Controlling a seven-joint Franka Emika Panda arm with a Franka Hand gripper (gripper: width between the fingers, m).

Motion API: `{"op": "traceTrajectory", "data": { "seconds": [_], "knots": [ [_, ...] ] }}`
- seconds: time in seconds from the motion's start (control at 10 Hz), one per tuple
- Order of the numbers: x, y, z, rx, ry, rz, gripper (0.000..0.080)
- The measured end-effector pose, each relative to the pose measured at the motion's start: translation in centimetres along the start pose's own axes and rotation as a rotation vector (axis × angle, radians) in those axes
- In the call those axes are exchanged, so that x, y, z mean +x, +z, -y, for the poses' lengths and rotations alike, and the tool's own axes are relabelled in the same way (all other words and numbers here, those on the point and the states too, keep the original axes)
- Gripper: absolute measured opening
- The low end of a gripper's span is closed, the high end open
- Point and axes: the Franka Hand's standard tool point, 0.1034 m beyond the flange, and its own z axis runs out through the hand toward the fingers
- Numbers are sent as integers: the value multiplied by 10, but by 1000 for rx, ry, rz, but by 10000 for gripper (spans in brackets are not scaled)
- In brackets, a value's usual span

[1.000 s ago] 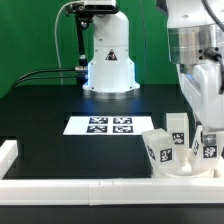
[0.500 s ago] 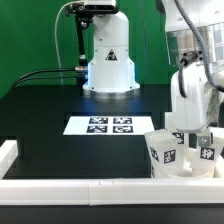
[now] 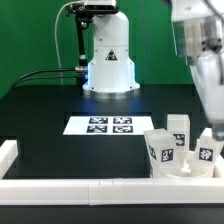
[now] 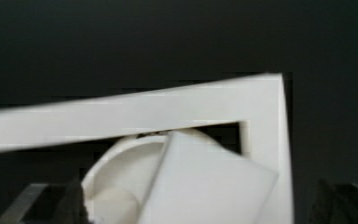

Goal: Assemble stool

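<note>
The stool's white round seat (image 3: 180, 168) lies at the exterior view's lower right, against the front rail. Three short white tagged legs stand on it: one on the left (image 3: 160, 150), one at the back (image 3: 177, 130), one on the right (image 3: 208, 155). My gripper (image 3: 210, 136) hangs just above the right leg. In the wrist view the leg's top (image 4: 202, 180) fills the space between my dark fingers (image 4: 23, 205), with the seat's rim (image 4: 119, 175) beside it. The jaws look spread, with a gap to the leg on each side.
The marker board (image 3: 100, 125) lies flat mid-table. White border rails run along the front (image 3: 90, 188) and turn at the left corner (image 3: 8, 152); two show in the wrist view (image 4: 140, 112). The robot base (image 3: 108, 60) stands at the back.
The hand has turned about the right leg, then risen and shifted toward the exterior view's right. The right leg's tag still shows in full.
</note>
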Motion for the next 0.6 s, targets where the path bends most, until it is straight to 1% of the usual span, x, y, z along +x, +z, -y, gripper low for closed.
{"op": "traceTrajectory", "data": {
  "seconds": [0.1,0.5,0.6],
  "knots": [
    [-2,0,-1,-2,-88,-1,645],
    [1,2,-1,-4,-350,-5,648],
    [0,0,0,-10,-595,-25,648]
  ]
}}
